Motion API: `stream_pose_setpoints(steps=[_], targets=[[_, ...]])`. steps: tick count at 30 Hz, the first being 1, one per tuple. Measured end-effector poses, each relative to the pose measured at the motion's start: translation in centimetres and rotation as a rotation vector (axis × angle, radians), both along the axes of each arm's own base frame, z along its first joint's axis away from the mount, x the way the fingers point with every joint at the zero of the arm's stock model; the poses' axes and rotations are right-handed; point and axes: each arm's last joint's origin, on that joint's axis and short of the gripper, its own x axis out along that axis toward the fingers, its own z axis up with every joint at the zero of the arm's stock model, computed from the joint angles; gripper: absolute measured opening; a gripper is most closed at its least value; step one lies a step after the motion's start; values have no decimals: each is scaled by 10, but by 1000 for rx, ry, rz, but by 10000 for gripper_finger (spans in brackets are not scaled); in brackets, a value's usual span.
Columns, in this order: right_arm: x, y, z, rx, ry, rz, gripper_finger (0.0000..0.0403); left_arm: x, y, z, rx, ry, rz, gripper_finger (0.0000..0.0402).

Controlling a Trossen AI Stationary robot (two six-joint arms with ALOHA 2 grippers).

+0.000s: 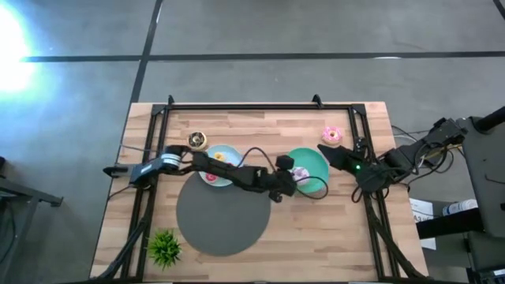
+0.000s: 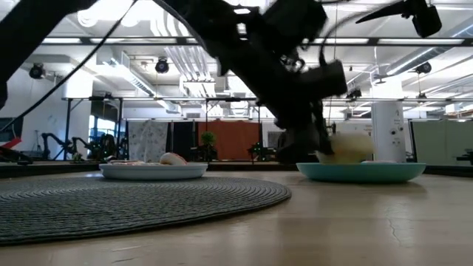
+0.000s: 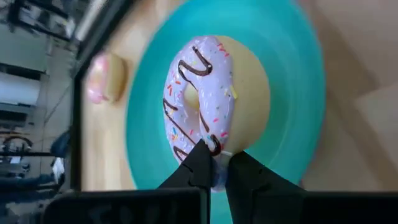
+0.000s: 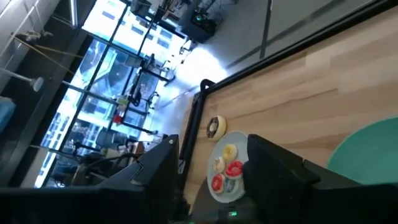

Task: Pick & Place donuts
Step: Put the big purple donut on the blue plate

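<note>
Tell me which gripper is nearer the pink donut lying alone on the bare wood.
Right. The right gripper sits just beside the pink donut; the left gripper is farther off, over the green plate.

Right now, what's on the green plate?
One lilac-iced donut with brown drizzle, over the green plate and pinched at its rim by the left gripper. The arm hides part of the plate in the high view, so more there cannot be ruled out.

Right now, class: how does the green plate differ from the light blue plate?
The green plate has the left gripper over it, pinching a lilac-iced donut; the light blue plate holds several small donuts, untouched. The green plate is teal-green, the other pale blue. Both are round and lie on the wooden table.
</note>
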Motion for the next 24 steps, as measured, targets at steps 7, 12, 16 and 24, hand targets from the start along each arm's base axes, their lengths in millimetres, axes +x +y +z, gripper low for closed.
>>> stream_pose_setpoints(steps=[7,12,16,24], targets=[[1,1,-1,-4,12,7,185,5,8,3,-72,109,-1,50],[1,1,-1,-16,23,11,185,2,9,7,-64,163,10,107],[1,1,-1,-20,26,14,185,-1,9,14,-68,194,7,135],[-1,1,-6,0,90,76,185,-16,7,48,-109,202,-28,144]])
